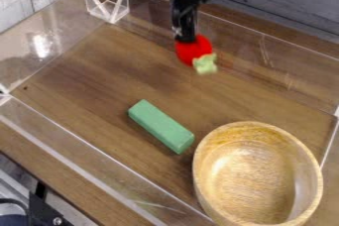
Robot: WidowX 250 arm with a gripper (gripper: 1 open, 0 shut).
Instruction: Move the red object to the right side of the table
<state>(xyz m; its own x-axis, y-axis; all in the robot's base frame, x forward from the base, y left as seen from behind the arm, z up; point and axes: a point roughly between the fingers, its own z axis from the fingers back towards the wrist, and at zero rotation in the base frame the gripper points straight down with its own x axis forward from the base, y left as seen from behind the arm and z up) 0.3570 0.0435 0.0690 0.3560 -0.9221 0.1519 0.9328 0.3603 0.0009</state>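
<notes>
The red object [196,52], a small matte red toy fruit with a light green leafy tip pointing down-right, is at the back middle of the table [93,81]. My gripper [188,38] comes straight down from above. Its dark fingers meet the top of the fruit and look closed on it. The fingertips are partly hidden against the red, and I cannot tell if the fruit rests on the wood or hangs just above it.
A green rectangular block [161,126] lies in the front middle. A large wooden bowl [201,166] fills the front right corner. Low clear plastic walls edge the table, and a clear folded stand [106,2] sits at the back left.
</notes>
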